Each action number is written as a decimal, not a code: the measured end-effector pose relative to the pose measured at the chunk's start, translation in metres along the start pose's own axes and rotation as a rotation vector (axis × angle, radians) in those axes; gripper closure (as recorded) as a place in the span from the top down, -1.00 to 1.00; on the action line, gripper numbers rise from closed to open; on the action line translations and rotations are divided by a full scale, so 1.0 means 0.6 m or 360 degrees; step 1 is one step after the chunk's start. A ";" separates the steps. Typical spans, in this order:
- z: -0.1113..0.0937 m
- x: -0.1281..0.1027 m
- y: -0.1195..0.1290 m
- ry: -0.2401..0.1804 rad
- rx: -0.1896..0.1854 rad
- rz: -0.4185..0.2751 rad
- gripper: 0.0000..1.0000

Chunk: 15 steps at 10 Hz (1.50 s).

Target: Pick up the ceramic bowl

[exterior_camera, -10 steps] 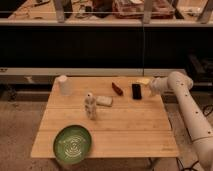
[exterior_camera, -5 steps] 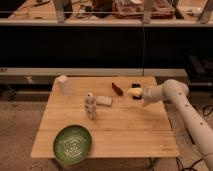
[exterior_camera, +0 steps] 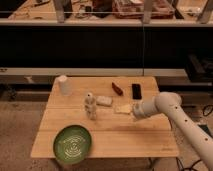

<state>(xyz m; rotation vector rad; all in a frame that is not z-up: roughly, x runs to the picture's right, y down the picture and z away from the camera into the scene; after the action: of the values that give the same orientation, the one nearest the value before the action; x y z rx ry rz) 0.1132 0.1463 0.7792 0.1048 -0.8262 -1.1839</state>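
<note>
The ceramic bowl is green with a pale pattern inside and sits at the front left corner of the wooden table. My gripper is at the end of the white arm, which reaches in from the right. It hovers over the middle of the table, well to the right of and behind the bowl. It holds nothing that I can see.
A white cup stands at the back left. A small white bottle stands mid-table, with a pale packet beside it. A dark red item and a black flat object lie near the back edge.
The gripper has moved left and toward the front, from the table's back right edge to its middle. The objects on the table have not moved.
</note>
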 end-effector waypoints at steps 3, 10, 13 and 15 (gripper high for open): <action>0.000 -0.002 -0.001 -0.0003 -0.0002 -0.0006 0.60; 0.100 -0.179 -0.204 -0.0352 0.0066 -0.0398 0.60; 0.170 -0.235 -0.269 -0.0504 0.0025 -0.0531 0.60; 0.214 -0.200 -0.298 -0.0477 -0.0027 -0.0599 0.60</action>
<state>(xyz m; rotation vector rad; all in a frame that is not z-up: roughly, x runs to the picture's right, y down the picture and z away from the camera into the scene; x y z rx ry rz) -0.1199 0.2183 0.7225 0.0713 -1.0905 -1.5856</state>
